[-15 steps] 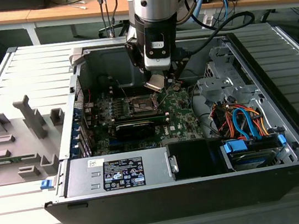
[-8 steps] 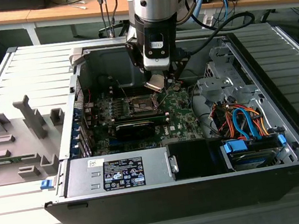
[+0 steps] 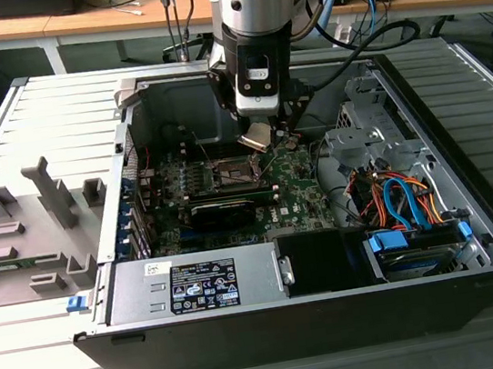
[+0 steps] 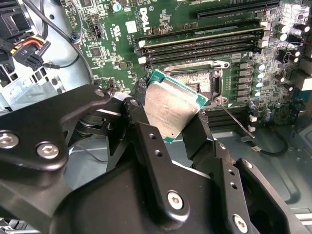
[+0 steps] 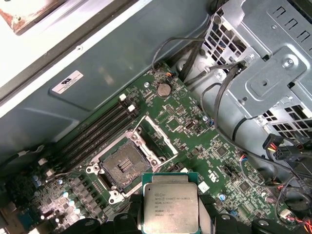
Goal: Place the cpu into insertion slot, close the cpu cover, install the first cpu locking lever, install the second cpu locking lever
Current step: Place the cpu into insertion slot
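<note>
One chip, the cpu [image 5: 169,207], sits pinched by its edges in your gripper [image 4: 169,122] (metal face left free, I judge, so it can seat flat), tilted above the motherboard [image 3: 295,191], near the empty insertion slot [image 3: 229,170] around the exterior view's centre.

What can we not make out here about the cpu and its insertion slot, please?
- Second wrist view: the cpu covers part of the insertion slot.
- First wrist view: the cpu's lower edge is cut off by the picture's edge.
- Exterior view: slot detail too small.
</note>
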`<state>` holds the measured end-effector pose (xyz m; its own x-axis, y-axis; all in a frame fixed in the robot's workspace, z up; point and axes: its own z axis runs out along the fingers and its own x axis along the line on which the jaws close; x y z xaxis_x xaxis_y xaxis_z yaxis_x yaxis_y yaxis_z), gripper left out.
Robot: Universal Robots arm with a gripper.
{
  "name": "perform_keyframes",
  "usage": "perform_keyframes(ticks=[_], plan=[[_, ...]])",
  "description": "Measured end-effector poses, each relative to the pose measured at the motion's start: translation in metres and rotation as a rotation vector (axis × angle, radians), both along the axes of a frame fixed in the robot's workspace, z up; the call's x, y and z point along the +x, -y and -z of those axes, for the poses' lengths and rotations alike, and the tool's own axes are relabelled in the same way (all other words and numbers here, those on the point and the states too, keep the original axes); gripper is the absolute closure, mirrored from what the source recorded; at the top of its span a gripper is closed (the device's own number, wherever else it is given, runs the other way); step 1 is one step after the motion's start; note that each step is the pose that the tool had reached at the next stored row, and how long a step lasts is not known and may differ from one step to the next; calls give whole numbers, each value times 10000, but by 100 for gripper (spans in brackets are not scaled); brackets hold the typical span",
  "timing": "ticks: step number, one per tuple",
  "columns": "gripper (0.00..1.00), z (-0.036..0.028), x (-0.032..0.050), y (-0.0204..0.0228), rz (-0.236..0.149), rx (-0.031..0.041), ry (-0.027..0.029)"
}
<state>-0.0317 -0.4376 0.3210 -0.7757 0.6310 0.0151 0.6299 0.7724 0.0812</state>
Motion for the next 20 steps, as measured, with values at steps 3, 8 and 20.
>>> perform_keyframes(ticks=[3,8,20], plan=[[45,0,0,0,36,0,0],[45,0,0,0,99,1,0],[45,0,0,0,276,0,0]])
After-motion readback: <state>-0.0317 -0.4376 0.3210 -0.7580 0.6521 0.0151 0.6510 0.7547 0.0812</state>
